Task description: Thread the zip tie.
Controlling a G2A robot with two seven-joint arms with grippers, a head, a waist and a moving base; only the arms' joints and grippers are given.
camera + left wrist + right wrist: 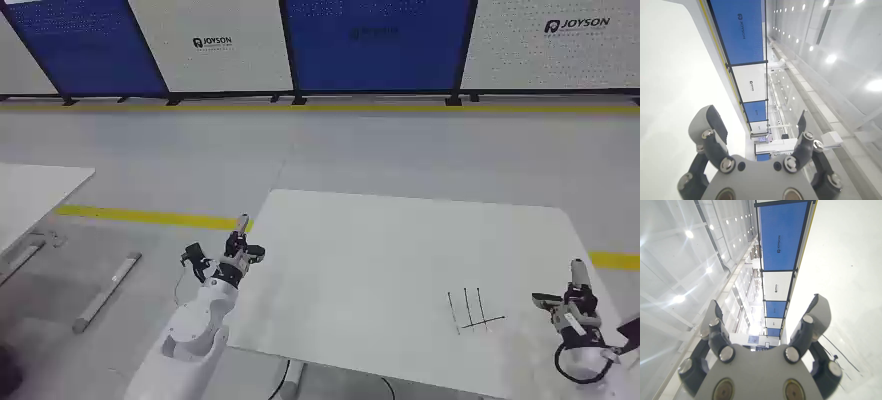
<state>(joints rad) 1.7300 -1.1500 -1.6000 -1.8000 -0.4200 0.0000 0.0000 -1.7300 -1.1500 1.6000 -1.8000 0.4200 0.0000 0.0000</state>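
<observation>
While right jaws gape, zip ties (467,307) lie nearby.

**Counter** (400,250): white, flat, matte top with rounded corners (one far corner shows clearly in the left wrist view (668,75)).

**On it:** four zip ties (470,312), thin and dark, lying flat in the near right part of the top, well in from the right edge. Three lie side by side, roughly parallel and slightly apart, pointing away from the near edge. The fourth lies crosswise over their near ends.
</observation>
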